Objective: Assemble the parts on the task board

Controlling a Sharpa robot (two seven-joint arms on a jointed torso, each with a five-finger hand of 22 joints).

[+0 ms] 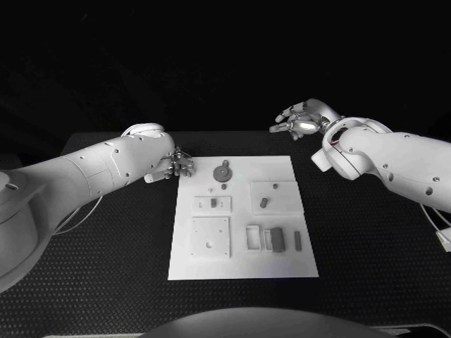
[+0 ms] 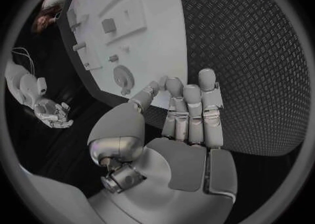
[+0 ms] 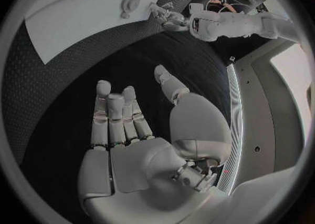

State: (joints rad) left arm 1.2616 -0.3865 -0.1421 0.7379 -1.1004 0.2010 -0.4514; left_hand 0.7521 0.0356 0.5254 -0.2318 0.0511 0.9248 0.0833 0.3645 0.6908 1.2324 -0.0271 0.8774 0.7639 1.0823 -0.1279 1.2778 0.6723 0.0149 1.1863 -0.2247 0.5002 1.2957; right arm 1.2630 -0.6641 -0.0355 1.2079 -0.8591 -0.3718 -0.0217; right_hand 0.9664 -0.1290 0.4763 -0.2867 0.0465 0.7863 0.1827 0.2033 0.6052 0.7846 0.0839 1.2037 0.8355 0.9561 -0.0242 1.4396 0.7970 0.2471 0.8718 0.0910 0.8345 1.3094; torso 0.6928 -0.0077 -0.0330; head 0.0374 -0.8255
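The white task board [image 1: 287,169] lies in the middle of the black table. On it are a round grey part [image 1: 223,174] near its far edge, small grey parts [image 1: 263,202] in the middle, and longer parts [image 1: 277,239] near its front. My left hand [image 1: 177,165] rests at the board's far left corner, fingers [image 2: 190,109] straight and side by side, holding nothing. My right hand [image 1: 299,120] hangs beyond the board's far right corner, fingers [image 3: 115,116] stretched out, empty. The round part [image 2: 123,77] lies just ahead of my left fingertips.
A square raised plate [image 1: 211,236] and a small frame [image 1: 253,237] sit on the board's near half. Black ribbed table mat [image 1: 378,246] surrounds the board on both sides. The table's far edge runs close behind the right hand.
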